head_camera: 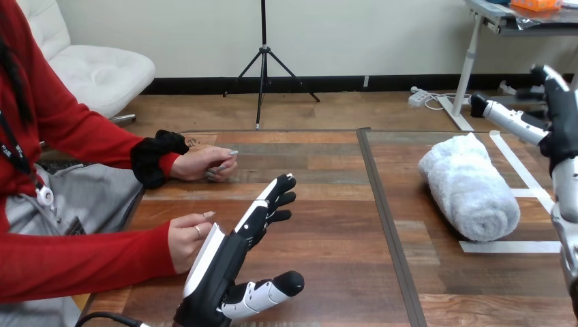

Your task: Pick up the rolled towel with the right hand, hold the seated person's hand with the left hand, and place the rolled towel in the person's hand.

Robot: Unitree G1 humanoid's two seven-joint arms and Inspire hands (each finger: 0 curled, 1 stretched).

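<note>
The white rolled towel [470,185] lies on the table's right half, its length running from far left to near right. My right hand [557,119] hangs above the table at the right edge, just right of the towel and clear of it, open with its fingers straight. My left hand [228,262] hovers low over the near left part of the table, open, fingers stretched forward and thumb out to the right. The person's near hand [187,237] sits against the back of my left hand, loosely curled. Their far hand [204,165] rests on the table further back.
White tape strips [510,246] mark a frame around the towel on the right table half. A dark seam [382,204] runs between the two table halves. The person's red-sleeved arms come in from the left side.
</note>
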